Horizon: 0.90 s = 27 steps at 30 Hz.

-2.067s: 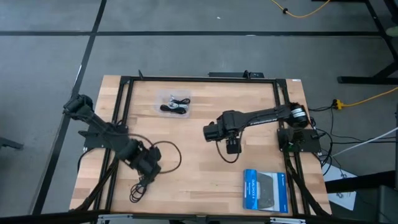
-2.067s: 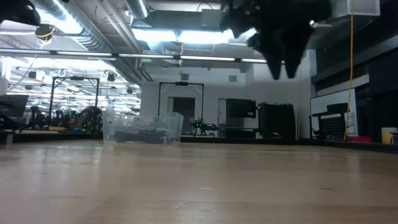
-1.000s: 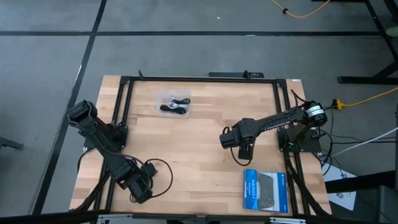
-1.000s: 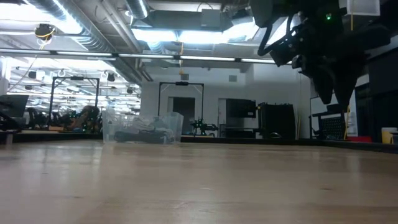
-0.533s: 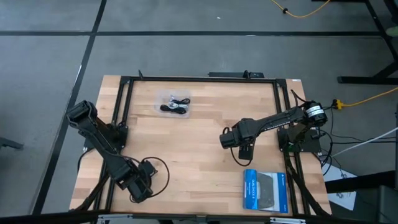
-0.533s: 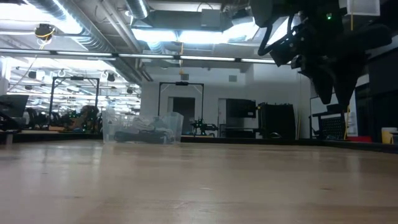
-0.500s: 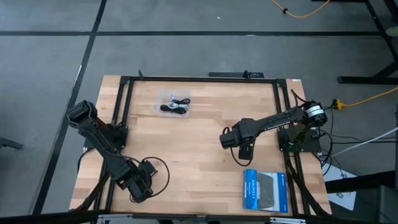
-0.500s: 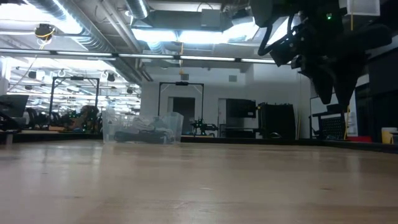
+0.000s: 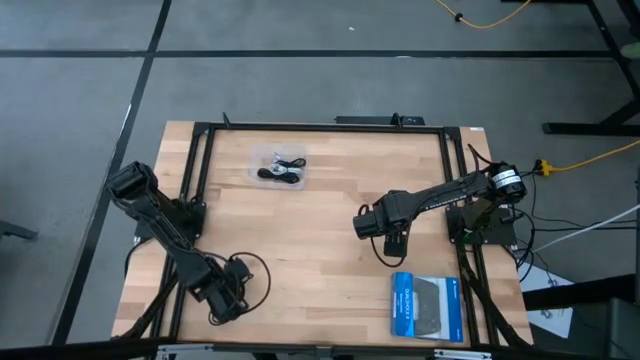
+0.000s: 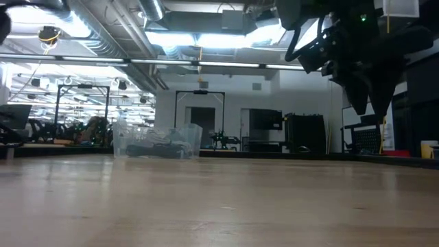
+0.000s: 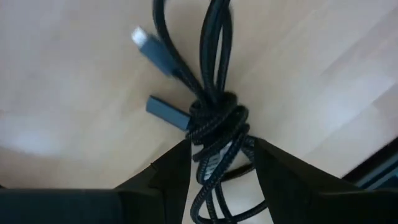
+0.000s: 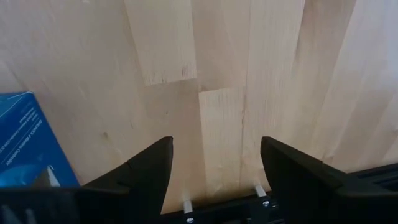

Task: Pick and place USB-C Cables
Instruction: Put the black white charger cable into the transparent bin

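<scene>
A black braided USB-C cable (image 11: 214, 121), bundled with a knot and two plug ends, lies below the fingers of my left gripper (image 11: 217, 171), which is part open above it. In the high view that gripper (image 9: 226, 297) is at the table's near left, and the arm's own wire loops out beside it. More cables lie in a clear plastic box at the far left, which also shows in the low view (image 10: 156, 140). My right gripper (image 12: 214, 180) is open over bare wood right of centre (image 9: 392, 240), above the table (image 10: 363, 92). My left gripper is part open over the black cable bundle, just behind the knot (image 11: 217, 149). Several strands show through the gap. The knot and both plug ends (image 11: 166, 112) show past the fingertips. I cannot tell whether the bundle rests on the wood.
A blue box (image 9: 428, 305) lies flat near the table's near right corner, and its corner shows in the right wrist view (image 12: 25, 149). A black frame (image 9: 200, 150) runs around the tabletop. Bare wood lies between the two grippers.
Within the last second my right arm has kept still, while my left gripper is still moving. Before that, my left gripper came down empty toward the black cable at the table's near left, and my right gripper moved toward the right edge.
</scene>
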Available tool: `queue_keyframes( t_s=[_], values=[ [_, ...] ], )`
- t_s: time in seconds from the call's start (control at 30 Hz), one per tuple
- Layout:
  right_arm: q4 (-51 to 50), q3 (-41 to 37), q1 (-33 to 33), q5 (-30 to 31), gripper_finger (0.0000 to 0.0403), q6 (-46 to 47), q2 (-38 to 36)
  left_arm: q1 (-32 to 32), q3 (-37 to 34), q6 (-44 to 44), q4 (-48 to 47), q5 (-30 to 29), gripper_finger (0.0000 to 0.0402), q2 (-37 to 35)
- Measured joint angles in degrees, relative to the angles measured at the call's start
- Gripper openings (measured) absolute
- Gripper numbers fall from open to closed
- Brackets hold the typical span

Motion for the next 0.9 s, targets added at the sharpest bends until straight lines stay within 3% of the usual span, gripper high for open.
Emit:
queue_keyframes(
  t_s=[0.2,0.43,0.53,0.67,0.73,0.9],
  values=[
    [0.0,0.0,0.0,0.0,0.0247,0.0,0.0,0.0,-5.5,-0.1,11.0,0.9,0.0168,-0.2],
    [0.0,0.0,0.0,0.0,0.0247,-0.1,0.0,0.4,-9.4,-6.0,13.8,2.2,0.0161,-0.2],
    [-0.1,0.0,0.0,0.0,0.0247,-0.1,0.0,0.8,-10.9,-10.0,14.9,3.7,0.0133,-0.3],
    [-0.1,0.0,0.0,-0.1,0.0247,-0.2,0.0,1.0,-11.4,-11.3,15.1,3.7,0.0055,-0.3],
    [-0.1,0.0,0.0,-0.1,0.0247,-0.2,0.0,1.1,-11.3,-10.7,15.3,1.8,0.0021,-0.3],
    [-0.1,0.0,0.0,-0.1,0.0247,-0.2,0.0,2.2,-9.1,-7.4,11.8,-10.0,0.0017,-1.2]
  ],
)
